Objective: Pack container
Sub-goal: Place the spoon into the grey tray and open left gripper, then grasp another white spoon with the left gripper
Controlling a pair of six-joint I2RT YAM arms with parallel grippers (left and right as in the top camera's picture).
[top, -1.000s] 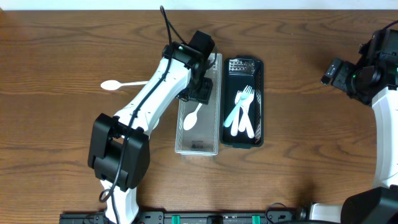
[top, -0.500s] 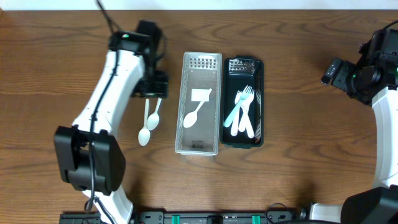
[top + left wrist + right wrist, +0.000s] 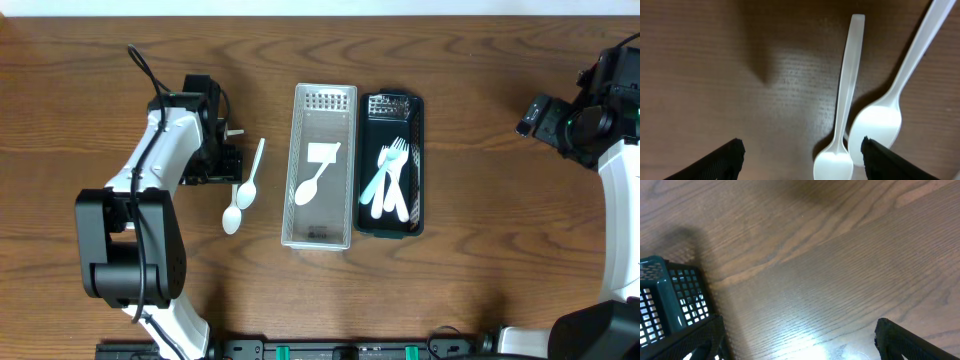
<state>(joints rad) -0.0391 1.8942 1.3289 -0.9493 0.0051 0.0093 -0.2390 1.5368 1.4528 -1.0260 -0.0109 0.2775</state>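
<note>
The left gripper (image 3: 802, 152) has been drawn away leftward, spread wide and empty; the right gripper (image 3: 800, 342) is likewise held open. Three spoons (image 3: 243, 190) are left on the table (image 3: 480, 120) beside the clear container (image 3: 320, 236), so packing is judged unfinished.

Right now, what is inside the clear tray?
One white spoon lies in the clear tray, with a white patch at its handle that I cannot identify. Nothing covers the rest; only bare floor shows.
</note>
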